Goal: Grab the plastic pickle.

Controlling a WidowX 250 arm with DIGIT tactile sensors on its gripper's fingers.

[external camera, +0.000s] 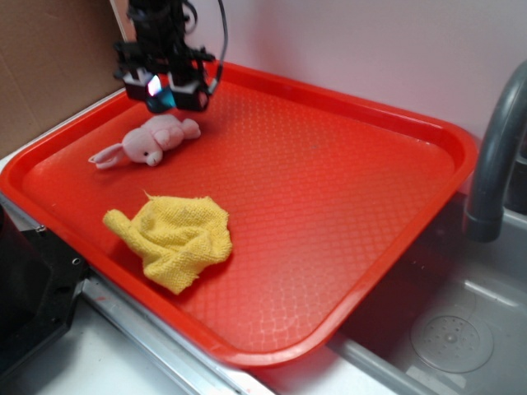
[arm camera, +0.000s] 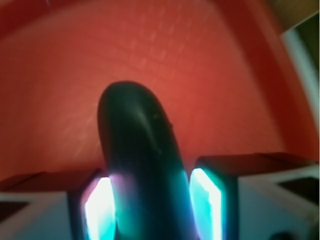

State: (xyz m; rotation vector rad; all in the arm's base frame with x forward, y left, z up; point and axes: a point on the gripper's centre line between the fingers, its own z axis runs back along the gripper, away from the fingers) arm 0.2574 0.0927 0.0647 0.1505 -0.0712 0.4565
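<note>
The plastic pickle (arm camera: 142, 165), dark green and almost black with a rounded end, fills the middle of the wrist view between my two glowing pads (arm camera: 102, 207). My gripper (arm camera: 152, 207) is shut on it, both pads pressed against its sides. In the exterior view my gripper (external camera: 167, 97) hangs over the back left corner of the red tray (external camera: 346, 214), just above the pink plush bunny (external camera: 148, 141). Only a dark bit of the pickle (external camera: 165, 100) shows between the fingers there.
A crumpled yellow terry cloth (external camera: 177, 239) lies on the tray's front left. The tray rests over a grey sink (external camera: 461, 329), with a grey faucet (external camera: 494, 156) at the right. A brown cardboard wall (external camera: 49, 58) stands behind at the left.
</note>
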